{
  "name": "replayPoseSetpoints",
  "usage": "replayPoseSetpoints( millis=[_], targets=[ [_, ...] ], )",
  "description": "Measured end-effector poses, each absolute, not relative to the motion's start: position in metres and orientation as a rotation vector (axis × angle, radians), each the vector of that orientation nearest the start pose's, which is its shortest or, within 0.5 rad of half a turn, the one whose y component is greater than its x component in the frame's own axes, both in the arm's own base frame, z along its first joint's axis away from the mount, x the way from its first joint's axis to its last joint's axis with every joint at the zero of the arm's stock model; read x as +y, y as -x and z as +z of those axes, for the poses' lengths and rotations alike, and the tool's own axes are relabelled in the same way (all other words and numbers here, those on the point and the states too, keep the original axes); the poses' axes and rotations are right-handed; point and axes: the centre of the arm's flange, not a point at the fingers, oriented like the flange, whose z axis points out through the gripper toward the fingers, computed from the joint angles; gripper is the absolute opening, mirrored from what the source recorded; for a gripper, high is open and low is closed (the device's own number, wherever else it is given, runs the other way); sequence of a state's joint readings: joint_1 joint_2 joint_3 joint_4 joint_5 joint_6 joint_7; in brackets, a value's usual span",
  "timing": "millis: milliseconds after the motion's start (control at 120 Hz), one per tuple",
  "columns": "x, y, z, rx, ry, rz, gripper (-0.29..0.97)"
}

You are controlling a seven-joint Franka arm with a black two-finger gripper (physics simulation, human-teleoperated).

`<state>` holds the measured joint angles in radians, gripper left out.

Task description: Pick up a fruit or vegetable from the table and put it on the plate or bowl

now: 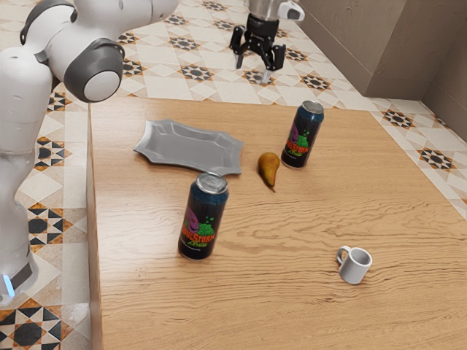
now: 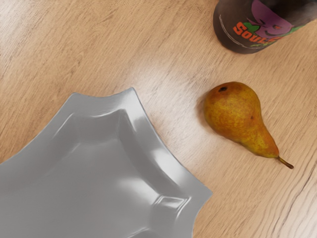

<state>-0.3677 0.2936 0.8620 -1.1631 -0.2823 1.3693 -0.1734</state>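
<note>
Raised gripper (image 1: 252, 67), fingers apart, seemingly empty; well below the hand, pear (image 2: 237, 116) lying just beside plate (image 2: 99, 168), near can (image 2: 257, 22).

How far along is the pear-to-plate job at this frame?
Done: nothing yet. The pear lies on its side on the table, beside the grey plate, which holds nothing. In hand: the gripper hangs open and empty, high above the pear. Left: descend, grasp the pear, lift it and set it on the plate.
</note>
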Motion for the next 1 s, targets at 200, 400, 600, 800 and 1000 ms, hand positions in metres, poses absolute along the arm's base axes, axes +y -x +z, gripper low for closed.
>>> replayPoseSetpoints(
  millis=[200,400,600,800,1000],
  targets=[
    [0.170,-0.580,0.677,-0.971,3.038,-0.110,0.68],
    [0.171,-0.582,0.679,-1.005,3.025,-0.143,0.68],
    [0.196,-0.606,0.663,-1.092,2.961,-0.169,0.68],
    [0.124,-0.590,0.755,-0.919,2.987,-0.452,0.68],
    [-0.025,-0.625,0.712,-0.570,2.975,-0.346,0.68]
  ],
)
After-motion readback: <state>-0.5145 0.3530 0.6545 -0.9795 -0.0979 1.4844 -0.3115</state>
